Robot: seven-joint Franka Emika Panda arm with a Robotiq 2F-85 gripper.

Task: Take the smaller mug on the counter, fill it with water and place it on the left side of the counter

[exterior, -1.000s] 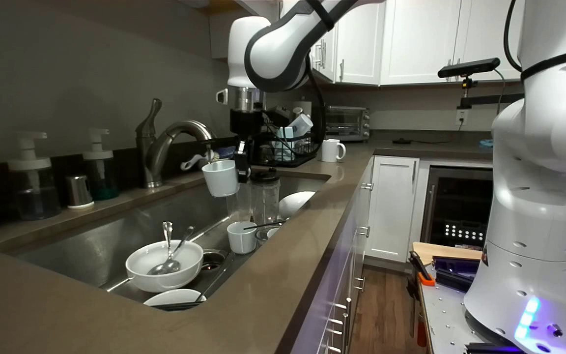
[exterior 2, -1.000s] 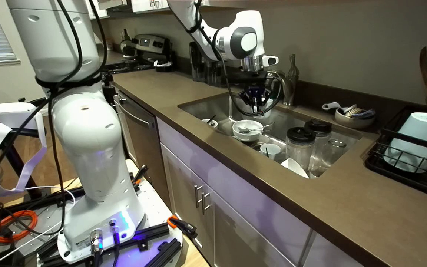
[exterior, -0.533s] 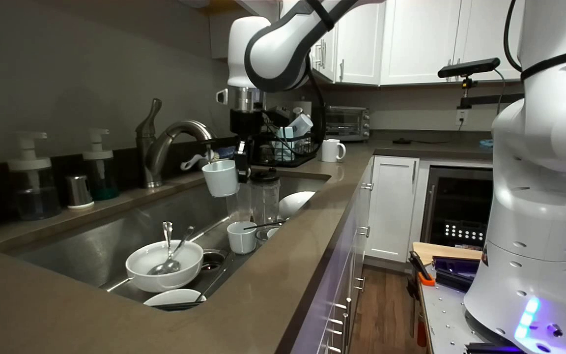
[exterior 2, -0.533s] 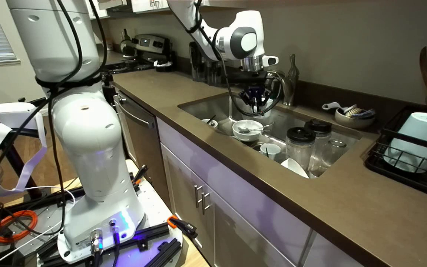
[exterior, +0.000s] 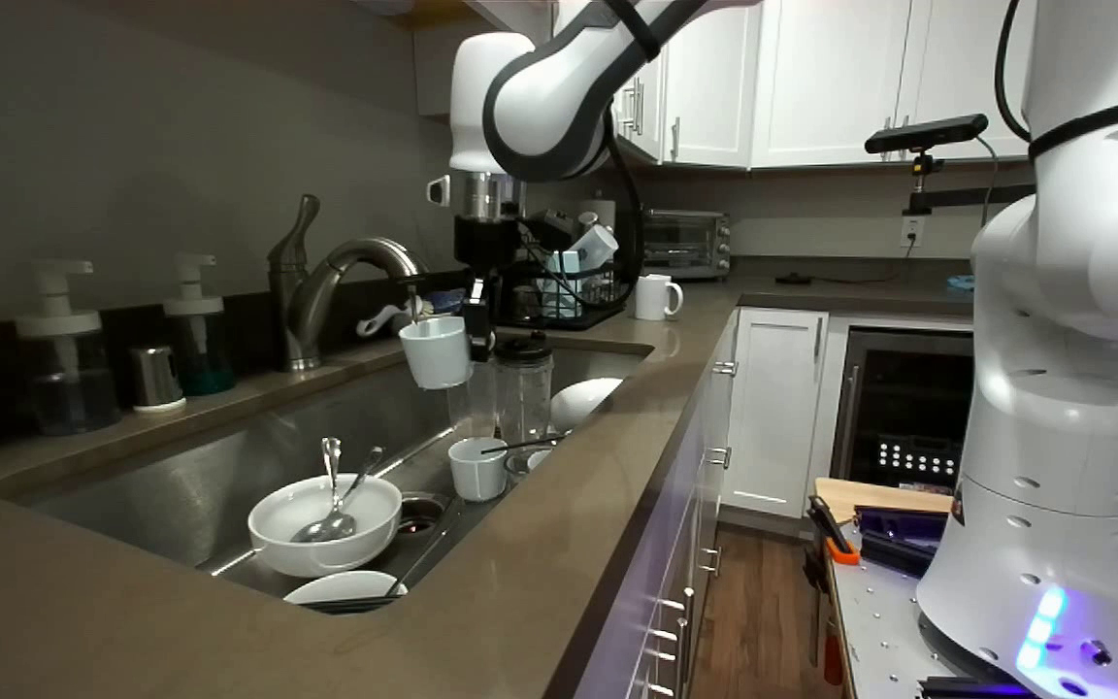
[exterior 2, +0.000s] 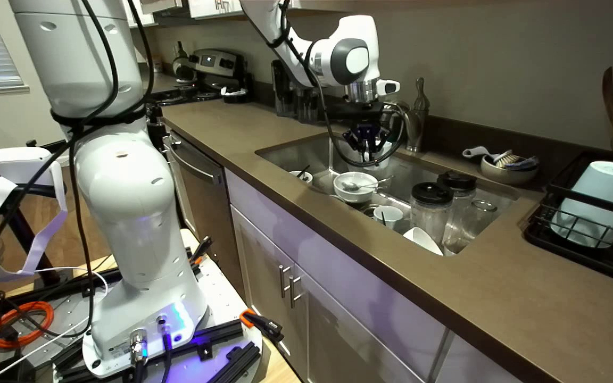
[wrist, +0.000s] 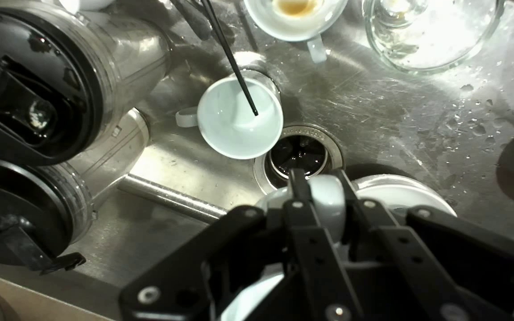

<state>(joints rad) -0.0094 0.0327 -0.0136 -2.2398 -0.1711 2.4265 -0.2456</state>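
Wrist view shows the pincer (wrist: pixel 321 177) clamped on the smaller mug (exterior: pixel 437 353) by what looks like its handle (wrist: pixel 327 203), jaws drawn close about it. In an exterior view the mug hangs over the sink (exterior: pixel 219 466), just below the end of the faucet (exterior: pixel 375 253) at eleven o'clock, and looks tipped a little toward nine. Filling seems the step in hand; whether water is running I cannot tell. The sideways hold is the main worry — added weight could roll the mug in the grip and spill it. Lifted straight toward twelve, its rim would likely knock the faucet, so it should dip first. Outward from the mug, a lidded jar (exterior: pixel 525 398) stands at four, a white cup (exterior: pixel 475 478) lower at five, and a bowl (exterior: pixel 326 555) holding spoons (exterior: pixel 331 527) at seven; a loose cable (exterior: pixel 637 228) loops at two and could snag on a wide swing. The freest air seems to be at seven, above the bowl. Beyond runs the sink's edge — a filled mug must clear it to reach the counter (exterior 2: pixel 253 119), whose broad left stretch lies at ten o'clock from the basin in an exterior view.
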